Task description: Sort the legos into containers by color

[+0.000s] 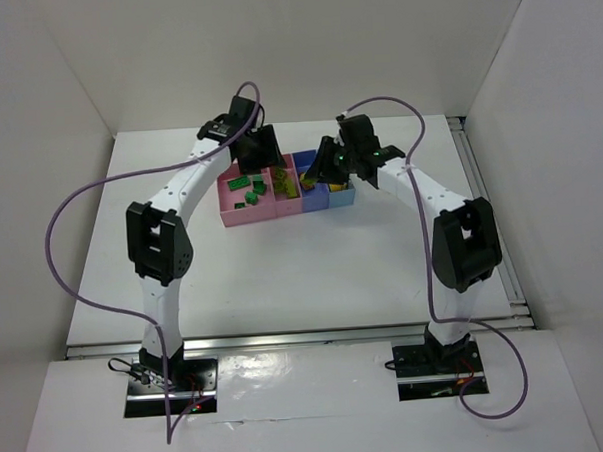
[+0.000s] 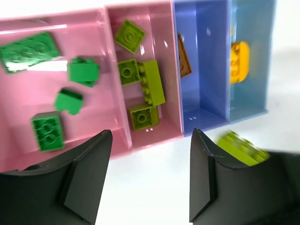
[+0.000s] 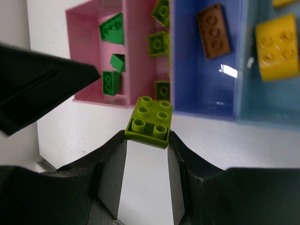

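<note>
gripping lime green lego point(image 3: 150, 117) at right hand point(image 3: 147, 140) tips, above bins point(image 3: 201, 115), left hand point(image 2: 150, 154) spread

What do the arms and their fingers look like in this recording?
The left arm and right arm have white links and bulky black joint housings, on black base plates. A thin purple cable loops beside each. The fingers are matte black, broad and tapered.

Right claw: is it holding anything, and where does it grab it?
Yes. The right claw pinches a lime green brick by its two opposite sides.
</note>
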